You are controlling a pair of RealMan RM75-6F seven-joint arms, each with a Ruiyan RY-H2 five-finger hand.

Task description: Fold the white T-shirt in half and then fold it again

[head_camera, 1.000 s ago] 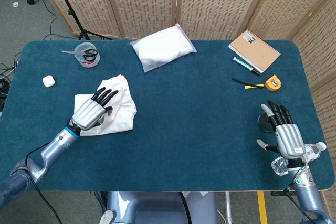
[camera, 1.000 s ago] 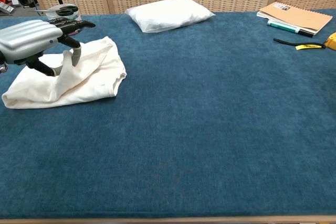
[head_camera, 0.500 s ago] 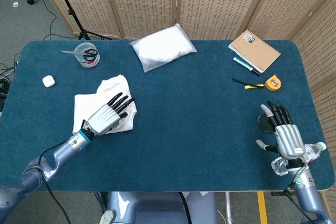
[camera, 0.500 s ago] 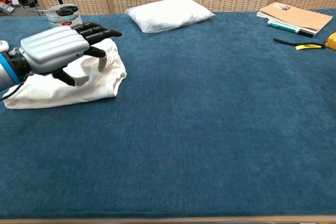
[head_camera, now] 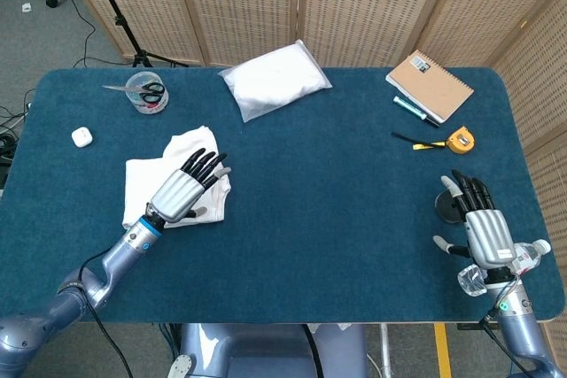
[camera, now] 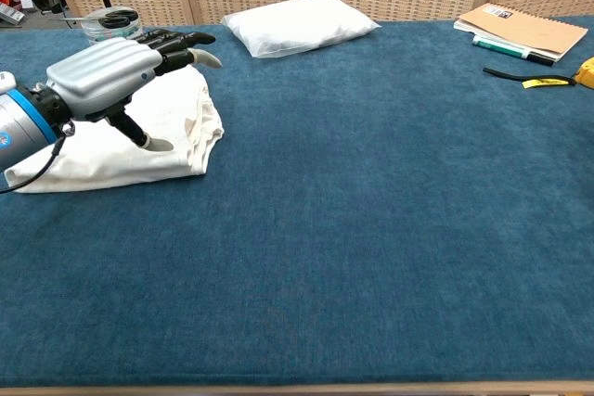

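The white T-shirt (head_camera: 143,178) lies as a crumpled, folded bundle on the left of the blue table (head_camera: 328,183). My left hand (head_camera: 183,187) hovers over the bundle's right part with its fingers stretched out and apart, holding nothing. In the chest view the left hand (camera: 104,72) is raised above the T-shirt (camera: 102,157), its thumb pointing down close to the cloth. My right hand (head_camera: 483,227) hovers over the table's near right corner, fingers spread and empty. It shows only in the head view.
A white plastic-wrapped packet (head_camera: 273,80) lies at the back centre. A clear tub with scissors (head_camera: 146,92) and a white earbud case (head_camera: 81,136) sit far left. A notebook (head_camera: 429,84), pen (head_camera: 415,110) and tape measure (head_camera: 460,140) lie back right. A dark round object (head_camera: 446,207) and a bottle (head_camera: 524,258) flank the right hand.
The left hand slid right across the T-shirt and rose above it. The lifted flap of cloth now lies flat. The right hand has not moved.
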